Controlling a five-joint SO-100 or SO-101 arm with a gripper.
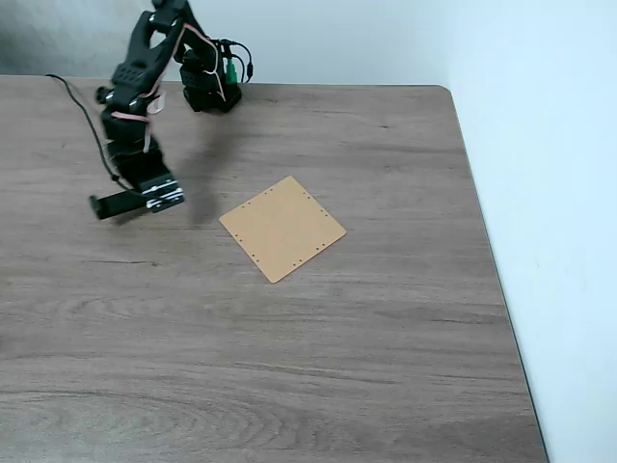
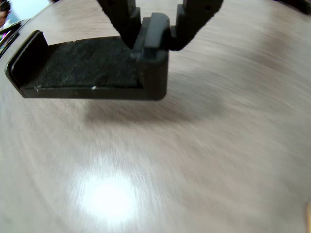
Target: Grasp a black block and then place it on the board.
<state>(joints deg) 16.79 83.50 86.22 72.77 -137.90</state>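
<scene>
Wood-grain table [image 1: 318,328], rounded far-right corner; tan board [image 1: 282,228] lies flat near centre, turned diamond-wise; arm base [image 1: 207,87] at far edge.

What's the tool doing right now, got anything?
Tool: closed on the block, gripping one raised end; the block looks lifted off the table, left of the board in the fixed view.

Fixed view: high, steep look down on table [image 1: 318,367], far. Wrist view: close, low over tabletop. Shared: block [image 1: 123,203].
</scene>
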